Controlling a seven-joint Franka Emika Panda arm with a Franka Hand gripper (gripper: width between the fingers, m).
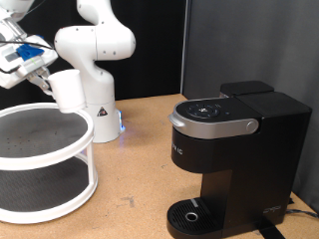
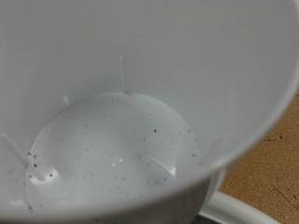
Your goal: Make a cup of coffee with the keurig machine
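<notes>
The white cup [image 1: 70, 90] is at the exterior view's upper left, slightly tilted, just over the back edge of the white shelf's top tier. My gripper [image 1: 43, 82] is at the cup's rim on its left side and is shut on it. The wrist view looks straight down into the cup [image 2: 121, 103]; its white inside has dark specks on the bottom, and my fingers do not show there. The black keurig machine [image 1: 231, 149] stands at the exterior view's right with its silver-banded lid [image 1: 212, 118] closed. Its round drip tray [image 1: 189, 214] is bare.
A white round two-tier shelf [image 1: 45, 194] stands at the exterior view's left on the wooden table [image 1: 135, 169]; its rim shows in the wrist view [image 2: 248, 213]. The white arm base [image 1: 100, 115] stands behind it. A black backdrop closes the back.
</notes>
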